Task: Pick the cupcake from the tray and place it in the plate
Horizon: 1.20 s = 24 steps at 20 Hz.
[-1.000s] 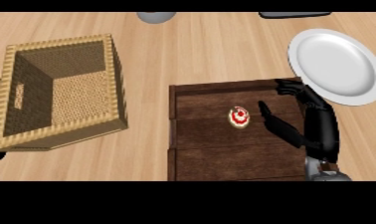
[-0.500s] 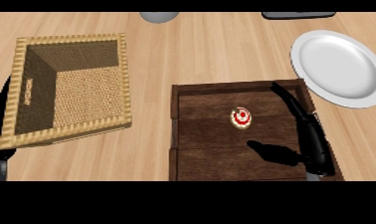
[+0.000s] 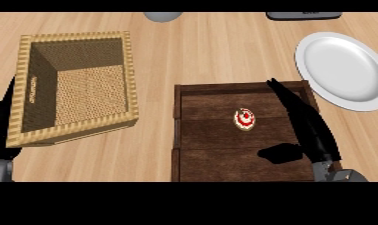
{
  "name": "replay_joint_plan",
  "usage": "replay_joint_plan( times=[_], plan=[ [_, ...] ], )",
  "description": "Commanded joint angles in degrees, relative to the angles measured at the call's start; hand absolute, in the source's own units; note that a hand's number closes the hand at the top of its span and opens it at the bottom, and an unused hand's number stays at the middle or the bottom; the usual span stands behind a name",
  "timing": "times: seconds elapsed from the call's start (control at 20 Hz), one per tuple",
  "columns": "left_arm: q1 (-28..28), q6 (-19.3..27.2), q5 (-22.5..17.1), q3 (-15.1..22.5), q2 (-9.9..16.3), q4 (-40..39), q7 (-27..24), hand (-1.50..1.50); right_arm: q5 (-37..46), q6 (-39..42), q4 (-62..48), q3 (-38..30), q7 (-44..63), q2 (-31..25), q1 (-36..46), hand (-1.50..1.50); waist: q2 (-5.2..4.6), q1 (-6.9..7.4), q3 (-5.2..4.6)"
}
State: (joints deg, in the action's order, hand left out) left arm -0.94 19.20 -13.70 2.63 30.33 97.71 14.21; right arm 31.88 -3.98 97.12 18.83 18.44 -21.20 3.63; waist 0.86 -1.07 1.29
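Cupcake (image 3: 244, 119) sits on the dark wooden tray (image 3: 214, 159), near the middle of the tray's upper half, its white frosting and red top facing up, and no hand touches it. The right hand (image 3: 306, 126) reaches over the tray's right side from the lower right corner of the view, fingers stretched straight toward the tray's far rim and the thumb (image 3: 280, 153) spread out to the left; it is wide open and holds nothing. The cupcake lies just left of those straight fingers, a little further left than the tip of the thumb, apart from both. Beyond the tray's right rim, up and to the right, lies the white plate (image 3: 341, 69) on the light wooden counter (image 3: 214, 49), bare of any food. To the left of the tray stands a woven basket (image 3: 74, 89), well apart from the cupcake. The left hand (image 3: 9, 114) shows only as a dark sliver at the view's left edge beside the basket; whether its fingers are open I cannot tell.
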Motion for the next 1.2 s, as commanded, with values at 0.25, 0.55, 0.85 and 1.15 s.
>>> replay_joint_plan(
  times=[0.25, 0.55, 0.85, 1.15],
  plan=[
    [-0.93, -1.83, 1.65, 7.78, -7.15, -6.87, -0.25, 0.0, -2.01, 14.59, 0.38, 3.16, 17.36, 0.94, 6.94, -1.5, -1.44, -0.01, -1.54],
    [1.69, -1.12, 3.57, 8.18, -8.46, -7.03, 1.21, 0.0, -2.47, 16.11, -2.4, 3.07, 18.71, 2.27, 8.84, -1.5, -1.62, -0.3, -1.34],
    [0.28, -0.94, 5.31, 8.47, -10.52, -7.49, -0.35, 0.0, -2.9, 17.18, -3.01, 3.48, 19.56, 3.71, 9.77, -1.5, -1.43, -0.15, -1.35],
    [1.36, -2.62, 4.73, 6.14, -10.48, -9.2, -0.97, 0.0, -3.06, 17.96, -5.1, 3.67, 20.27, 5.58, 11.84, -1.5, -1.49, -0.1, -1.38]
  ],
)
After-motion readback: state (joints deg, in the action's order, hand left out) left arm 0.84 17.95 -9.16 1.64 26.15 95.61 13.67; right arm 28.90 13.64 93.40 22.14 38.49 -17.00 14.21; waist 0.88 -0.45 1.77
